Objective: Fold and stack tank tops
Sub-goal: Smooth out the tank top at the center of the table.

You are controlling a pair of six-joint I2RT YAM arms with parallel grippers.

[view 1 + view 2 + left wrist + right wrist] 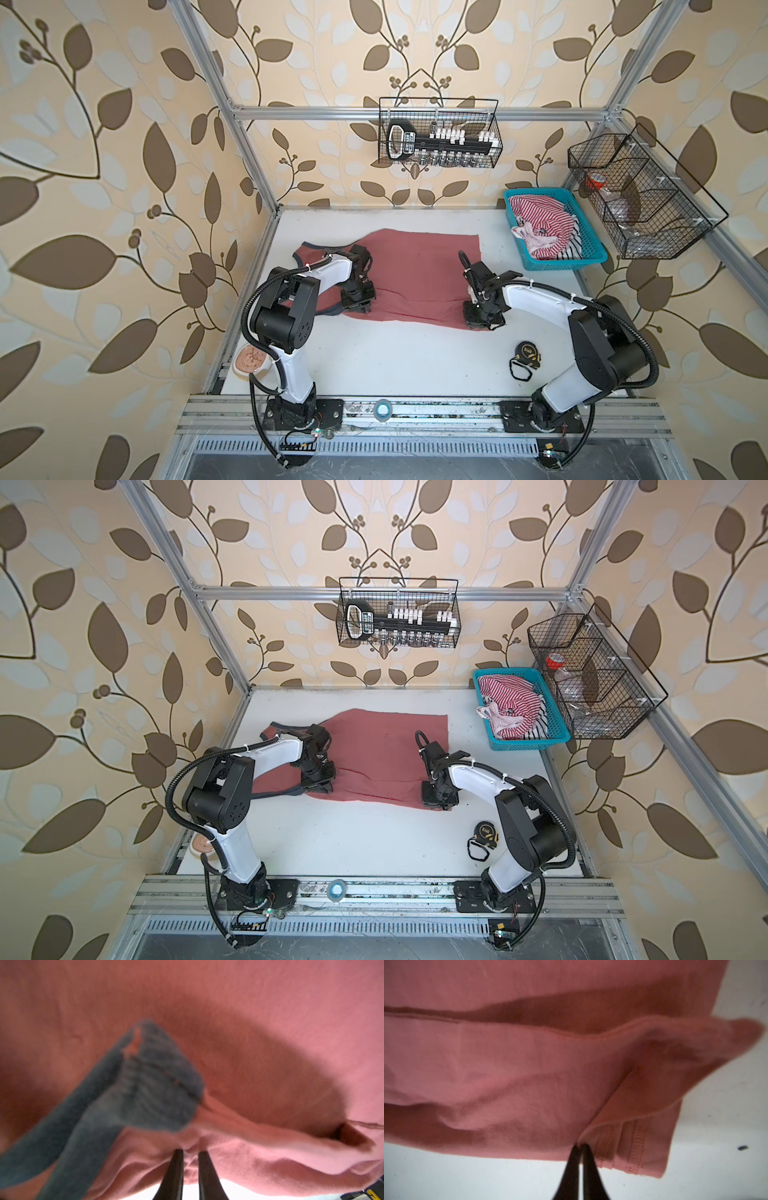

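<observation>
The dusty red tank top lies spread on the white table, straps to the left. Its blue-grey trim shows in the left wrist view. My left gripper is part open over the red cloth at the near edge by the armhole. At the near hem corner, my right gripper is shut on the cloth's edge, and the corner is folded over itself. The red-and-white striped tank top lies crumpled in the blue basket.
A black tape measure lies near the right arm's base. A roll of tape sits on the front rail. A pinkish round object rests at the table's left edge. Wire baskets hang on the back and right frame.
</observation>
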